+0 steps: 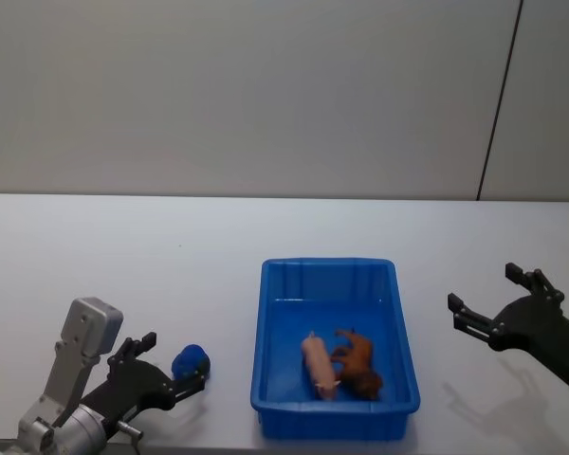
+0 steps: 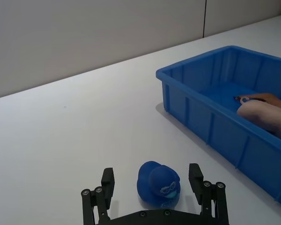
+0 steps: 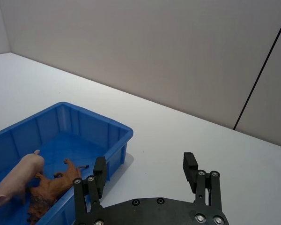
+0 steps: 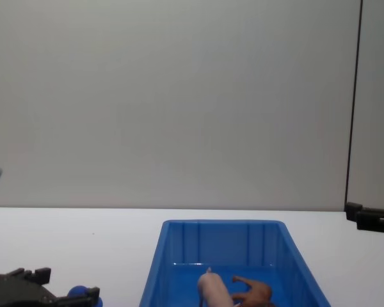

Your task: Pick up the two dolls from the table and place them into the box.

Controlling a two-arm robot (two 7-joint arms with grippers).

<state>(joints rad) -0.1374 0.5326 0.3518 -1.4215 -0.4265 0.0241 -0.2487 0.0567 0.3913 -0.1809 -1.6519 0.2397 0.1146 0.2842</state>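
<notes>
The smooth, ribbed blue box (image 1: 402,334) on the white table (image 1: 123,256) holds a pink pig (image 1: 318,365) and a brown animal (image 1: 358,364), lying touching. The left gripper (image 2: 152,183) stands wide open around the rounded blue figure (image 2: 158,184) on the table left of the box, fingers (image 2: 107,180) not gripping it. The right gripper (image 1: 498,299), also open and empty, hovers right of the box.

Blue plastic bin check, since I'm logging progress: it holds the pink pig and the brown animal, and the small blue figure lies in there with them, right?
Not quite. The blue plastic bin holds the pink pig and brown four-legged animal, but the small blue figure sits on the white table beside the bin, between the open fingers of the left gripper, as the head view shows.
</notes>
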